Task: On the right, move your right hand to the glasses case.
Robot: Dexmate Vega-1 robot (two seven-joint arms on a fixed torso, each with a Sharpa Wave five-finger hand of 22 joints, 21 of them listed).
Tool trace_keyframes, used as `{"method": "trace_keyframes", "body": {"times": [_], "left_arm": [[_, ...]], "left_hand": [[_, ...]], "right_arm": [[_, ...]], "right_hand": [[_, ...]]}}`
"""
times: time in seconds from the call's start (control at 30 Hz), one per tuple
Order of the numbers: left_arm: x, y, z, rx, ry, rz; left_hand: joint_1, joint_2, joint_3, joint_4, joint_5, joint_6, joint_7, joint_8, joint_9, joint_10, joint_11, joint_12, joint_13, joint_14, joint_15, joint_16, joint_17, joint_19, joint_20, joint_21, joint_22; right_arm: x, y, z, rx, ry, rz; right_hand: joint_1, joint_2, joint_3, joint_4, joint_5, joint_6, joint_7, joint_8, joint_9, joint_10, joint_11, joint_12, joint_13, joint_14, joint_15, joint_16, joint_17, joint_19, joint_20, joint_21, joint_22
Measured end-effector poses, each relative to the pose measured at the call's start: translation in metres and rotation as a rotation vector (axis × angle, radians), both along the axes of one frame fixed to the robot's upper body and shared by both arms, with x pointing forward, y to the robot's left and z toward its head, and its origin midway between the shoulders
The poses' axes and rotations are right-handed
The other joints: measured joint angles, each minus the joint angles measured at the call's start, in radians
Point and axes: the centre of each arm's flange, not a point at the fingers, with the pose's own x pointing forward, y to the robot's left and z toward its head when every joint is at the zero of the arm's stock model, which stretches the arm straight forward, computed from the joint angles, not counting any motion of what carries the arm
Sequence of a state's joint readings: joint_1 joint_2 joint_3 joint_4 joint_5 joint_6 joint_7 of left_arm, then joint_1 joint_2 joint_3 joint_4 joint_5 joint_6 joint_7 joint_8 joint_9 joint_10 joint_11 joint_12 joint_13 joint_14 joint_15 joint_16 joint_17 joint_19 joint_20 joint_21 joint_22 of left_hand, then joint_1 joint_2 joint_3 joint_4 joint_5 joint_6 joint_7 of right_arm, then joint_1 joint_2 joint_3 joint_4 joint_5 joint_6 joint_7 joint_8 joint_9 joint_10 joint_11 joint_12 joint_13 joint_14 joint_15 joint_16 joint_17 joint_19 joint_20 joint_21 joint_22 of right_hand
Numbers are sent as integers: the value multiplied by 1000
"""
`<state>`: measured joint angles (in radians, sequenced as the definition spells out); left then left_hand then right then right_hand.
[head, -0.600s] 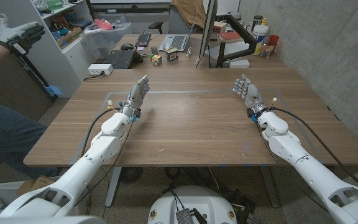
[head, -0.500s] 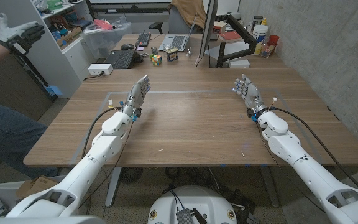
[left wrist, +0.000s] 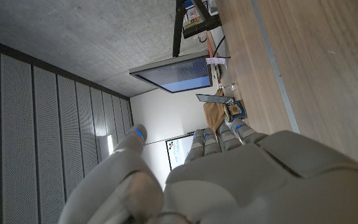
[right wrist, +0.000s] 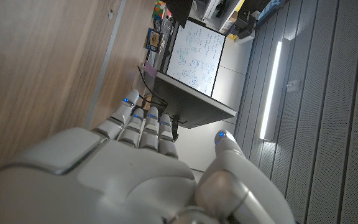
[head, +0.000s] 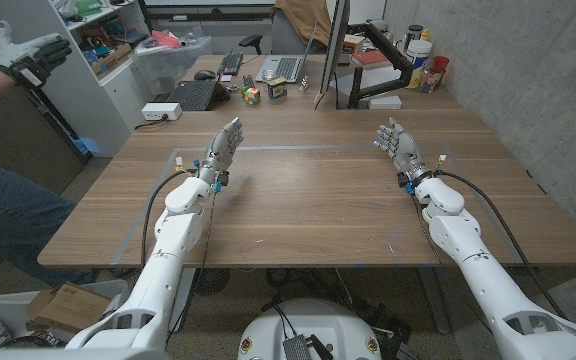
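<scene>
Head view: person's gloved hand (head: 30, 55) raised at far left. Left hand (head: 220, 152) over wooden table (head: 308, 200), fingers released, holding nothing. Right hand (head: 397, 146) at right, fingers likewise apart, empty. Glasses case: cannot tell where.

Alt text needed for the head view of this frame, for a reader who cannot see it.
Two white robot arms reach over a wooden table, the left robot hand and right robot hand both raised, fingers apart, holding nothing. No glasses case is visible on the table. Behind it sit a keyboard, a laptop and a monitor; a person's gloved hand shows at upper left.
</scene>
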<state>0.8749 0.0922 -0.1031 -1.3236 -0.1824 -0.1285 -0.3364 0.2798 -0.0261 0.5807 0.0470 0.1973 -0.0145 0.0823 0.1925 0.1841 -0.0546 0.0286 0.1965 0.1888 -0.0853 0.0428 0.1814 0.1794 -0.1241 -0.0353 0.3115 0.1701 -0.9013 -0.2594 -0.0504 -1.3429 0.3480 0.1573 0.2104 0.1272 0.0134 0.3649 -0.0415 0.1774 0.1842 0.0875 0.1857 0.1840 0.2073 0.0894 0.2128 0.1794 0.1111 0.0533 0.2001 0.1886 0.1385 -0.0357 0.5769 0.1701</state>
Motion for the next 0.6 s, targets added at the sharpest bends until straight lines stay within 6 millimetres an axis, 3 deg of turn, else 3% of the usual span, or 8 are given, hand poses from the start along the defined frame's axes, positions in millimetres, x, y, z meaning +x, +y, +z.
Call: {"method": "trace_keyframes", "body": {"times": [0.6], "left_arm": [[5, -7, 0, 15, 17, -20]], "left_hand": [[5, 5, 4, -4, 0, 0, 0, 0, 0, 0, 0, 0, 0, 0, 0, 0, 0, 0, 1, -9, 0]], "right_arm": [[-4, -5, -5, -5, -3, -7]], "right_hand": [[5, 5, 0, 0, 0, 4, -4, 0, 0, 11, 0, 0, 0, 5, -5, 0, 0, 6, -6, -4, 0]]}}
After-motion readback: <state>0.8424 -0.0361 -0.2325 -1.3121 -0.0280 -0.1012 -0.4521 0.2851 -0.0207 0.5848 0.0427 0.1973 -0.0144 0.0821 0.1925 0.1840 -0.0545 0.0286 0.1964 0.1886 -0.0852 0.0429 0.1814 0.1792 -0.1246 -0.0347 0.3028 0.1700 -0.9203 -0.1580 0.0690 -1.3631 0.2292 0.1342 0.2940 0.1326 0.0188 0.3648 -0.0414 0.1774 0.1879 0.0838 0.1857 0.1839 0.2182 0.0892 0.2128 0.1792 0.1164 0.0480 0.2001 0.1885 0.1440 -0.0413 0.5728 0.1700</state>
